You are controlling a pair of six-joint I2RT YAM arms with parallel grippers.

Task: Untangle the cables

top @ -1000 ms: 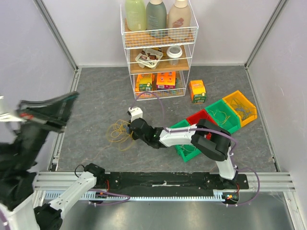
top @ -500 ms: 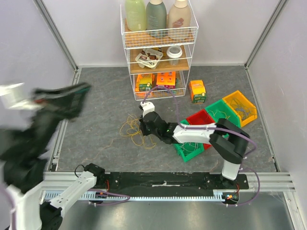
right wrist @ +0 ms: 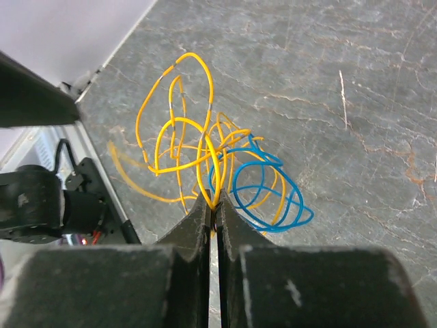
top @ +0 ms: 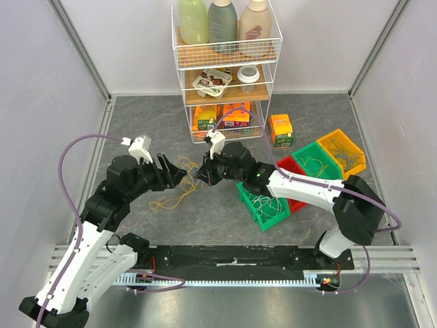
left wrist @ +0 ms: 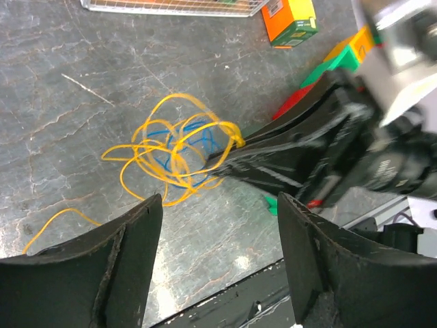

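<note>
The grey, marble-patterned table (top: 136,130) is sitting inside plain pale walls (top: 41,102), with a white wire rack (top: 225,68) standing at the far side. An orange box (top: 280,130) and green, red and yellow bins (top: 345,154) are lying to the right.

A second ago the left arm was raised, blurred, at the left edge. Now it is reaching low over the table, and its jaws, shut then, are spreading wide. The right arm is holding its gripper higher than before.

The left gripper (top: 174,174) is gaping with nothing between its fingers – the cables (left wrist: 179,150), a yellow and blue tangle left of centre, are lying just beyond its tips. The right gripper (right wrist: 213,205) is pinching a yellow strand of that tangle – jaws pressed together.
</note>
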